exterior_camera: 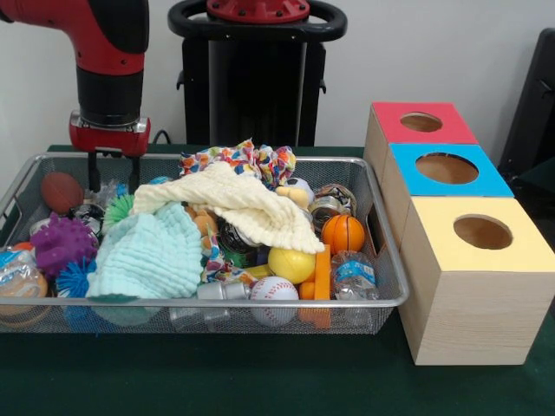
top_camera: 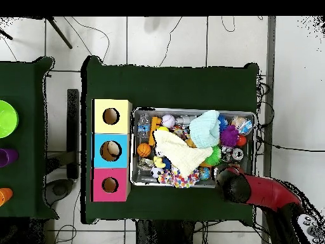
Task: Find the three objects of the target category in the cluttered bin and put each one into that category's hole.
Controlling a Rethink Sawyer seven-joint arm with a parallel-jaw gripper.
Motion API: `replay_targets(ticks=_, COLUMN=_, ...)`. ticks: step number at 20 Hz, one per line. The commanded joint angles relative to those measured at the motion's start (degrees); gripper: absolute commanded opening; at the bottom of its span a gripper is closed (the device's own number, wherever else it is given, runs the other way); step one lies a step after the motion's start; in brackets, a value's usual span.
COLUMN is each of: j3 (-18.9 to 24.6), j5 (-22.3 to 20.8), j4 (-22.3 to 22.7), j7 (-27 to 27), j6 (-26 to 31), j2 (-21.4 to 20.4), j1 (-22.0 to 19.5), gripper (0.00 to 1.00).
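The silver wire-mesh bin (exterior_camera: 260, 305) is full of clutter; it also shows in the overhead view (top_camera: 134, 146). One clear crinkly water bottle (exterior_camera: 354, 276) with a blue label lies in its front right corner, which is the top left corner in the overhead view (top_camera: 144, 120). A second clear crinkly thing with a blue band (exterior_camera: 16, 270) lies at the front left. I cannot make out a third bottle. My gripper (exterior_camera: 113, 178) hangs open and empty just inside the bin's far left corner. In the overhead view the arm (top_camera: 233, 185) hides it.
Three wooden boxes with round holes stand right of the bin: red-topped (exterior_camera: 395, 121), blue-topped (exterior_camera: 406, 160), yellow-topped (exterior_camera: 434, 221). A cream cloth (exterior_camera: 243, 204) and a mint cloth (exterior_camera: 147, 251) cover much of the clutter. Balls and shiny cans (exterior_camera: 328, 208) lie among it.
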Motion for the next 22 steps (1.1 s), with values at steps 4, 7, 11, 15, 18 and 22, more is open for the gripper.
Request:
replay_targets(ticks=4, j3=4.8, j5=-4.5, j4=-5.3, j7=-2.7, j6=0.5, j2=5.3, j1=-1.7, gripper=1.00)
replay_targets(ticks=7, j3=5.1, j5=-4.8, j4=-5.7, j7=-2.5, j6=0.1, j2=6.7, j1=-2.1, gripper=1.00)
replay_targets(ticks=11, j3=4.3, j5=-5.5, j4=-5.5, j7=-1.5, j6=-0.8, j2=7.5, j1=-1.7, gripper=1.00)
replay_targets(ticks=15, j3=3.3, j5=-5.2, j4=-6.2, j7=-1.6, j6=1.6, j2=7.5, j1=-0.4, gripper=1.00)
replay_targets(ticks=18, j3=2.8, j5=-5.1, j4=-7.2, j7=-2.3, j6=3.7, j2=8.6, j1=0.2, gripper=1.00)
replay_targets(ticks=22, j3=3.2, j5=-5.7, j4=-8.0, j7=-3.3, j6=3.7, j2=10.2, j1=-0.3, gripper=1.00)
